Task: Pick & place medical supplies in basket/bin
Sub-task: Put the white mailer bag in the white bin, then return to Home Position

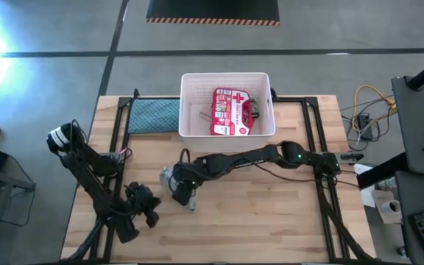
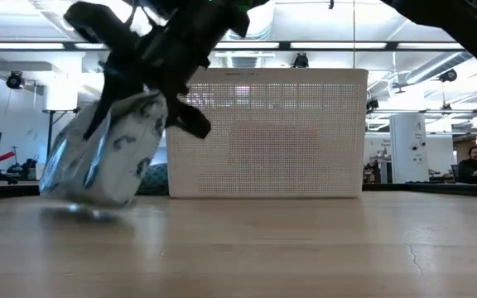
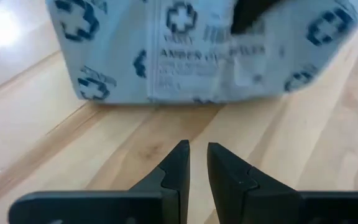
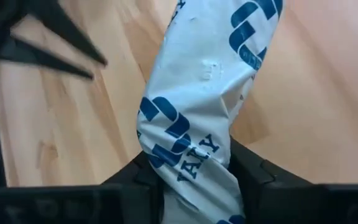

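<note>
The grey-white wipes pack (image 2: 106, 157) with blue crosses stands tilted at the table's middle left, held by my right gripper (image 1: 188, 193), which is shut on it. My left gripper (image 3: 197, 155) is shut and hovers just near-left of the pack (image 3: 204, 50), touching nothing. The white slotted basket (image 1: 190, 103) stands at the far middle of the table. The red-and-white first-aid pouch (image 1: 230, 112) lies inside it. A dark green-black item and a small clear item lie beside the pouch. My right gripper pinches the wipes pack between its two fingers at the pack's upper part (image 4: 188, 158), where the soft wrapper is squeezed narrow. The fingers (image 2: 151, 79) come slanting down from above. The pack hangs tilted below them, its lower end (image 2: 85, 199) at the table top.
A blue-grey cloth pad (image 1: 153, 115) lies left of the basket at the far edge. Black frame rails (image 1: 319, 147) run along both table sides. Bare wood lies near and right of the pack. A person (image 2: 474, 161) sits in the room beyond.
</note>
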`<state>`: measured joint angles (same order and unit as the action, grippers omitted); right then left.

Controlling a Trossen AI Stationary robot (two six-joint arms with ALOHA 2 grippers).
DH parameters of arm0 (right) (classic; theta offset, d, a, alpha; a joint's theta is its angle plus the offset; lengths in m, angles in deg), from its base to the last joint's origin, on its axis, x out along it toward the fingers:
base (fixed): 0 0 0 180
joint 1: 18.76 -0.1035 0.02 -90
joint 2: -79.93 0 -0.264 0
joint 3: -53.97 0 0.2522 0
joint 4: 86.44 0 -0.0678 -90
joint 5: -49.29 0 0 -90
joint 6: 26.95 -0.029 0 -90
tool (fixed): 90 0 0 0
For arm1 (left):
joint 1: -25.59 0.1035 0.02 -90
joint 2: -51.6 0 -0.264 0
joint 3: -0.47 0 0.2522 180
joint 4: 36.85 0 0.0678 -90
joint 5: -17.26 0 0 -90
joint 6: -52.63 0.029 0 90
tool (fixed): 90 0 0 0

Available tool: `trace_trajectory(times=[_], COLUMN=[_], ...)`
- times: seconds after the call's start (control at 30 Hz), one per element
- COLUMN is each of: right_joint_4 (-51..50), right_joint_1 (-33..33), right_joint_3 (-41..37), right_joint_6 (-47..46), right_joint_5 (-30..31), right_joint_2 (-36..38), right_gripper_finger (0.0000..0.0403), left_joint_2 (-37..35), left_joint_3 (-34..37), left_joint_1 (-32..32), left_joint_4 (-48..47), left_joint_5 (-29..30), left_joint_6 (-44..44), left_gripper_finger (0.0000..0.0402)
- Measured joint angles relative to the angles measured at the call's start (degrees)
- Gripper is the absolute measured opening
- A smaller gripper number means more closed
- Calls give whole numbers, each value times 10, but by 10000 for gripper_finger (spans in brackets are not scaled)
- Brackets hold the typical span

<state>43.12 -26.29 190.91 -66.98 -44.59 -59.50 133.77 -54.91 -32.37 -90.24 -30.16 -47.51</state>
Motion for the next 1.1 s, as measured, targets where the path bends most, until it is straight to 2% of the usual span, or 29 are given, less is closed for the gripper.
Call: trace_trajectory(times=[0.07, 0.13, 0.3, 0.4, 0.43, 0.47, 0.5, 0.57, 0.6, 0.63, 0.73, 0.8, 0.87, 0.97, 1.1], right_joint_4=[-9, -42, -58, -66, -73, -79, -90, -115, -127, -140, -157, -154, -144, -137, -165], right_joint_1=[3, 6, 23, 48, 63, 86, 114, 175, 203, 223, 258, 265, 265, 261, 252], right_joint_3=[1, 11, 28, 32, 31, 30, 29, 24, 20, 15, 3, 1, 8, 21, 22], right_joint_6=[20, 42, 118, 147, 145, 138, 123, 79, 66, 66, 62, 43, 44, 61, 79], right_joint_5=[13, 52, 196, 325, 350, 345, 303, 169, 124, 107, 89, 49, 39, 46, 107], right_joint_2=[13, 38, 156, 225, 242, 254, 264, 269, 263, 256, 213, 185, 166, 164, 194], right_gripper_finger=[104, 104, 119, 127, 128, 129, 130, 131, 132, 134, 152, 173, 198, 235, 276], left_joint_2=[-3, -10, -29, -32, -33, -35, -37, -43, -46, -50, -61, -70, -80, -99, -132], left_joint_3=[-10, -24, -69, -87, -90, -92, -92, -89, -86, -83, -81, -81, -81, -81, -81], left_joint_1=[-1, -3, -8, -8, -7, -5, -4, 1, 4, 9, 27, 39, 52, 67, 82], left_joint_4=[-2, -8, -59, -116, -133, -144, -155, -163, -163, -164, -163, -163, -161, -160, -161], left_joint_5=[0, 0, 2, 4, 5, 7, 11, 23, 28, 33, 44, 45, 46, 64, 134], left_joint_6=[0, 0, 14, 16, 16, 15, 10, 0, -2, -2, -3, -2, -2, -2, 2], left_gripper_finger=[37, 37, 37, 37, 37, 37, 37, 37, 37, 37, 37, 37, 37, 40, 52])
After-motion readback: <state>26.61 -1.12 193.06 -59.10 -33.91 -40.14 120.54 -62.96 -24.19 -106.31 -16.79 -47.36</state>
